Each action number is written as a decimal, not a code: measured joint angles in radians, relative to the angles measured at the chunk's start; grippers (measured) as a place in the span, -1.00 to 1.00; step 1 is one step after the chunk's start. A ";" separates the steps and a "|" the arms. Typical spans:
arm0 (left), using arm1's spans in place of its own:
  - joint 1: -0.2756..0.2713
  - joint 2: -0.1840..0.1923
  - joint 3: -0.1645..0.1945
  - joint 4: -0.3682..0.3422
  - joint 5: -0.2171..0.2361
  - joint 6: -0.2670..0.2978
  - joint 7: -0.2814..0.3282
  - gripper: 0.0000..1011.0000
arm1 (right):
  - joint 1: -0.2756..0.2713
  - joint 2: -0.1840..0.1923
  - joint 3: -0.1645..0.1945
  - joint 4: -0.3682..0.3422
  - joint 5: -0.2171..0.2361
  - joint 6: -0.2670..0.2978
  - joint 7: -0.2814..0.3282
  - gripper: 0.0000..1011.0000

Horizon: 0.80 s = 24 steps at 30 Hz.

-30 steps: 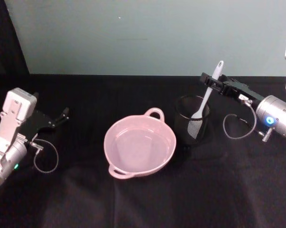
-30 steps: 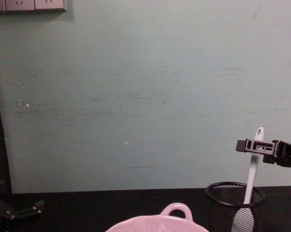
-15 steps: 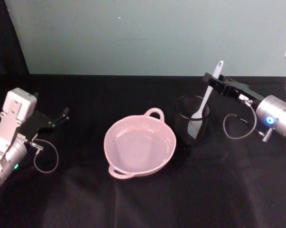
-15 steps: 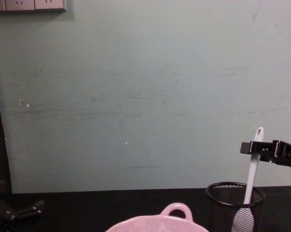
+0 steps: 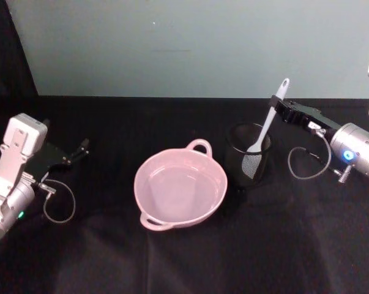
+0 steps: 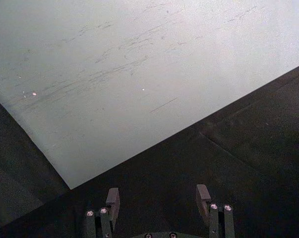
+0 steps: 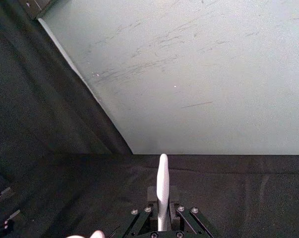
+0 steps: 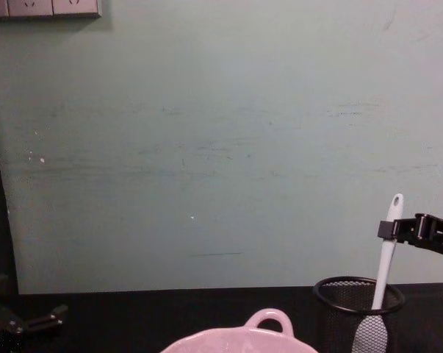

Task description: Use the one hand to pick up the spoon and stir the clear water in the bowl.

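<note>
Narrowed from a wider spread, the right gripper (image 5: 278,104) now pinches the spoon (image 5: 265,125) by its handle, blade still in the mesh cup (image 5: 248,164) right of the bowl (image 5: 137,187), so lifting looks next. The left gripper (image 5: 81,149) idles open-jawed at the table (image 5: 184,263)'s left edge.

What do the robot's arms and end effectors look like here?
Both arms end in silver-grey cylindrical wrists carrying black end effectors with thin jaws. The left end effector has a white boxy module on its wrist, a green light and a looping thin cable. The right end effector has a similar cable loop and a blue ring on its wrist.
</note>
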 joint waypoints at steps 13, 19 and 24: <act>0.000 0.000 0.000 0.000 0.000 0.000 0.000 1.00 | -0.001 0.000 0.000 -0.001 0.000 -0.001 0.000 -0.78; 0.000 0.000 0.000 0.000 0.000 0.000 0.000 1.00 | -0.017 0.011 0.007 -0.029 0.002 -0.006 0.012 -0.78; 0.000 0.000 0.000 0.000 0.000 0.000 0.000 1.00 | -0.034 0.025 0.021 -0.071 0.019 0.001 0.012 -0.78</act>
